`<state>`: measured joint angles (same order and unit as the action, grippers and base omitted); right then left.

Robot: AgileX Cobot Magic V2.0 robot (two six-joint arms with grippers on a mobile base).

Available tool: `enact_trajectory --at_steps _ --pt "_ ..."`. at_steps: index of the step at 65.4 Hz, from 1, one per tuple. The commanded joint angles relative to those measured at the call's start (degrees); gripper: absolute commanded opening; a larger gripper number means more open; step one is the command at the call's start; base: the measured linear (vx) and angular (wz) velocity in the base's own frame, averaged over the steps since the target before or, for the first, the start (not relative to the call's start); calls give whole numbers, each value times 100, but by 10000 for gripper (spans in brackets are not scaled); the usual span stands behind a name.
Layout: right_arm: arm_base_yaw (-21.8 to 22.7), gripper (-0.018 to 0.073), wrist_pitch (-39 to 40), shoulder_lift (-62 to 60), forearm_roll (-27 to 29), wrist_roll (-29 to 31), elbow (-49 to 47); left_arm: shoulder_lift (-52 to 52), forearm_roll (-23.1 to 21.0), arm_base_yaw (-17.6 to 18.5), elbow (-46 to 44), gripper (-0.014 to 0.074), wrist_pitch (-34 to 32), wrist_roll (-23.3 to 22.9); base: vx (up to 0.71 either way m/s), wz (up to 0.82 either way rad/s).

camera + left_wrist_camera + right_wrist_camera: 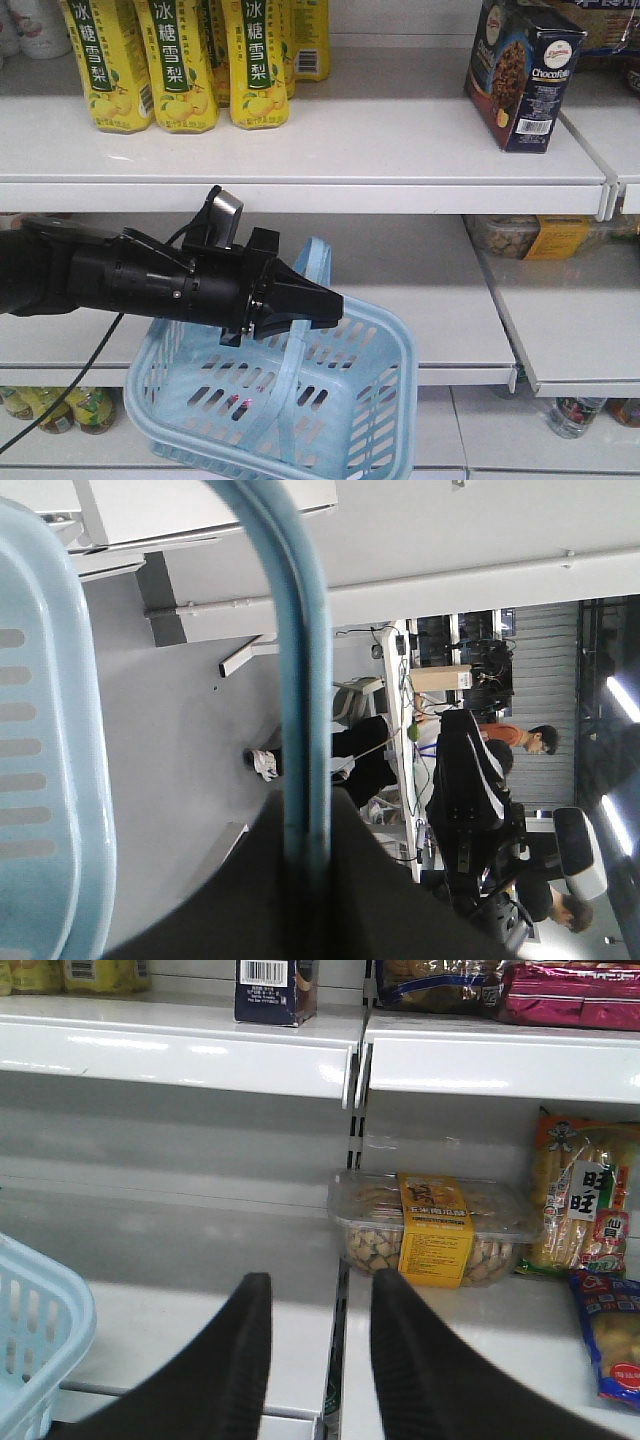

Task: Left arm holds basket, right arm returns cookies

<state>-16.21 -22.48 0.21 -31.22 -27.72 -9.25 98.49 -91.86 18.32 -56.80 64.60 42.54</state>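
We log: left gripper (318, 305) pinched on the handle (300, 330) of the basket (380, 400), which hangs tilted before the lower shelves. Right gripper (318, 1350): fingers spread, nothing between, facing a clear tub (432, 1230). Cookies (524, 75): upright on the top shelf (330, 150), right of the yellow bottles (180, 60).
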Motion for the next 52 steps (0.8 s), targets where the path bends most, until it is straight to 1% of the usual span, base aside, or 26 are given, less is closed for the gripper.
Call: enact_trajectory --at_steps 1,8,10,52 --pt "13 99 373 72 -122 24 -158 -290 -1012 -62 -222 -3 -90 283 0 0" --pt "13 0 373 72 -140 24 -158 -290 -1012 -62 -222 -3 -90 283 0 0" --pt "13 -15 373 72 -140 24 -158 -290 -1012 -62 -222 -3 -90 283 0 0" --pt "13 -6 254 72 -146 30 -158 -290 -1012 -62 -222 -3 -90 283 0 0"
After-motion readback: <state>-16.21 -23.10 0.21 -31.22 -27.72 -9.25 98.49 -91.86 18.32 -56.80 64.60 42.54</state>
